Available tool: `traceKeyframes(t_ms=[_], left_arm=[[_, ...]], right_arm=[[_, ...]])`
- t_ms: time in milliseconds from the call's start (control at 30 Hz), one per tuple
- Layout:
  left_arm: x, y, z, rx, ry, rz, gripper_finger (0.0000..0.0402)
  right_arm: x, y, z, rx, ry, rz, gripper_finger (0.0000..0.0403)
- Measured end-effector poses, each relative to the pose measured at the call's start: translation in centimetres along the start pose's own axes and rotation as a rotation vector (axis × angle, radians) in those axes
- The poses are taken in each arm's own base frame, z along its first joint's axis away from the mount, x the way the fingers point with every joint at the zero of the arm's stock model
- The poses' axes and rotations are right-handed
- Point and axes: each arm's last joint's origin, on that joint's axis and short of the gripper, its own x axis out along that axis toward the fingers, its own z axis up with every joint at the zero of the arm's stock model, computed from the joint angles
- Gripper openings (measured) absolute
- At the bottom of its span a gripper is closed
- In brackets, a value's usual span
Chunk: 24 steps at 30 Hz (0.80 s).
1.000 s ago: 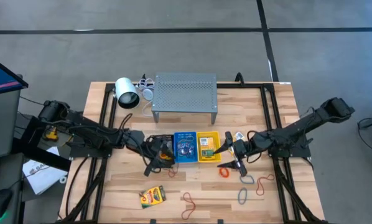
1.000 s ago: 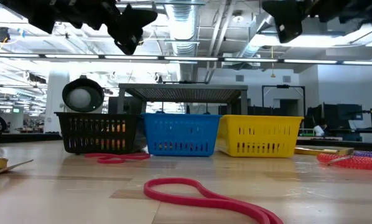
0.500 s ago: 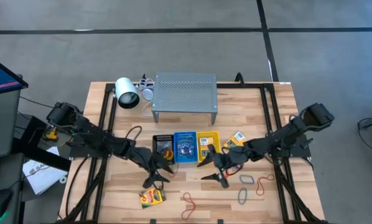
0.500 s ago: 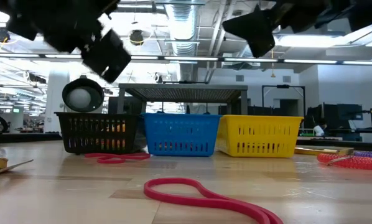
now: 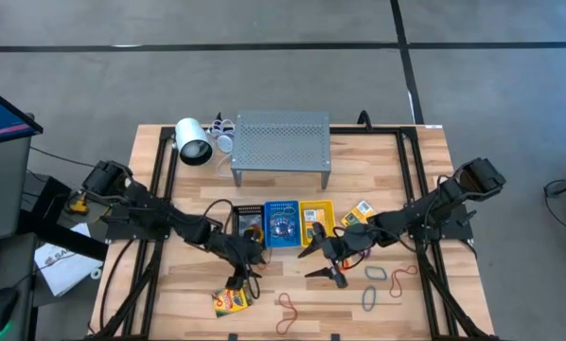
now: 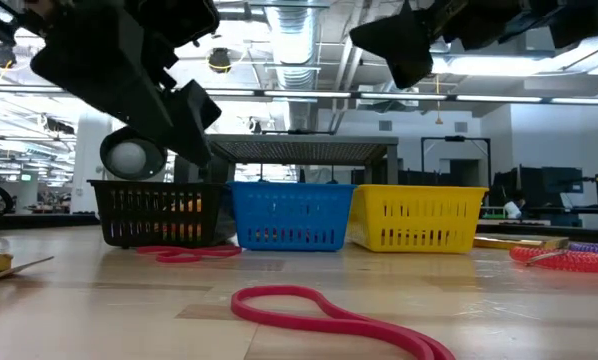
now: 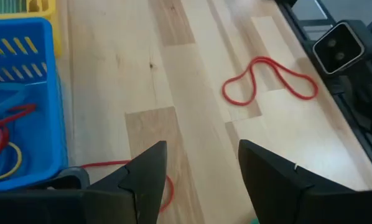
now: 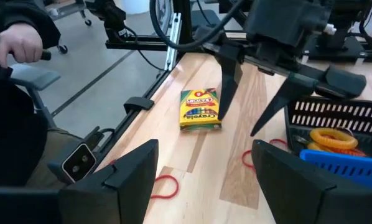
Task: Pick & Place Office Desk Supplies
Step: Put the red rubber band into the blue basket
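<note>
A yellow-and-green crayon box (image 5: pixel 231 301) lies flat near the table's front edge, also seen in the right wrist view (image 8: pixel 200 109). My left gripper (image 5: pixel 236 278) hangs open just above and behind it (image 8: pixel 245 106), touching nothing. A second crayon box (image 5: pixel 359 212) lies right of the yellow basket. A red rubber band (image 5: pixel 288 305) lies near the front edge (image 7: pixel 270 78). Grey and orange bands (image 5: pixel 376 275) lie at the right. My right gripper (image 5: pixel 311 262) stands open above the table in front of the yellow basket, with nothing between its fingers (image 8: pixel 204 155).
Black (image 5: pixel 247 227), blue (image 5: pixel 283 224) and yellow (image 5: pixel 316 223) baskets stand in a row mid-table; the blue one holds bands (image 7: pixel 5 143). A grey perforated shelf (image 5: pixel 281 142) and a white cylinder (image 5: pixel 192 142) stand at the back. A person's hand (image 8: pixel 18 43) shows beyond the table.
My left gripper has gone toward the table's near edge and down, tipping its fingers downward over the crayon box. My right gripper has swung toward the table's middle and slightly down, then kept still. Both have stayed open. No object has moved.
</note>
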Motion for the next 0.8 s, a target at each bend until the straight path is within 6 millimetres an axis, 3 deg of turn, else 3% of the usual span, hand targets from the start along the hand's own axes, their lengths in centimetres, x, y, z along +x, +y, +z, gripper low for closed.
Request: traceKeyframes(t_ms=[300,800], left_arm=[[1.5,0.2,-1.0,0.000,0.052,0.029,0.0195],[1.4,0.6,-1.6,0.031,0.109,0.099,0.0195]], right_arm=[[0.0,-0.1,-0.3,-0.003,0.030,-0.004,0.0255],[0.0,-0.3,-0.3,-0.016,0.029,-0.010,0.0255]])
